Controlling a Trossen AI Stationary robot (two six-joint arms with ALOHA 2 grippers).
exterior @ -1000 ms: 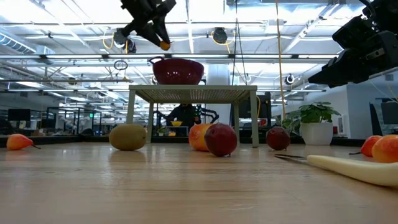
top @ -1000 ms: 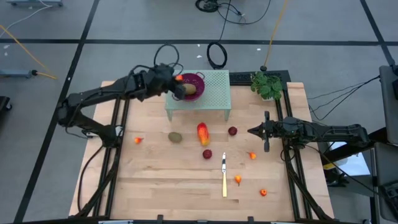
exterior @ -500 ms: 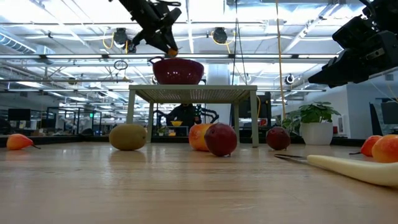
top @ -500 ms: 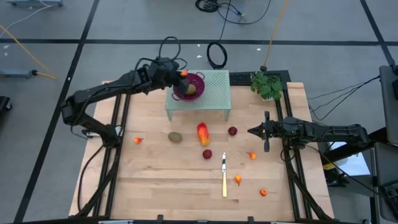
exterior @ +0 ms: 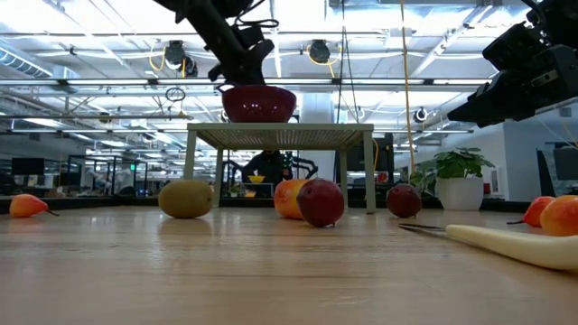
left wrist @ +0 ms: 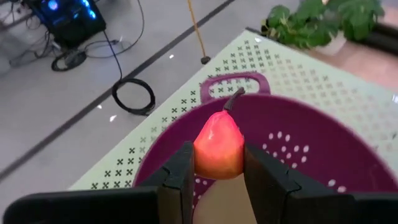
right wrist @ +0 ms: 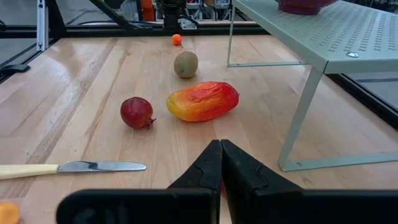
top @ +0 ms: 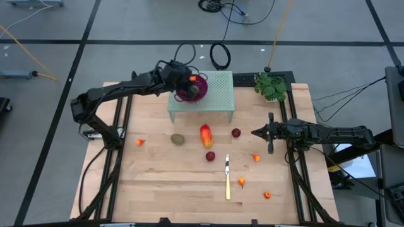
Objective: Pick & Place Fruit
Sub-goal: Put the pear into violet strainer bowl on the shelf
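From above, the left arm covers part of the purple colander (top: 197, 89), so what lies inside it is partly hidden. In the low view the left gripper (exterior: 242, 70) is a dark shape over the bowl rim, and the small orange fruit (left wrist: 219, 146) it holds is hidden there. The knife (right wrist: 65, 167) is cut by the picture's edge at its handle. One tiny orange piece (right wrist: 7, 212) shows only partly in the corner.

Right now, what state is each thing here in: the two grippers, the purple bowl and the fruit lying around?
left gripper: shut on small orange pear, above the colander.
right gripper: shut, empty, over the table.
purple colander: upright on the green rack.
kiwi: lying on the table.
mango: lying on the table.
knife: lying flat.
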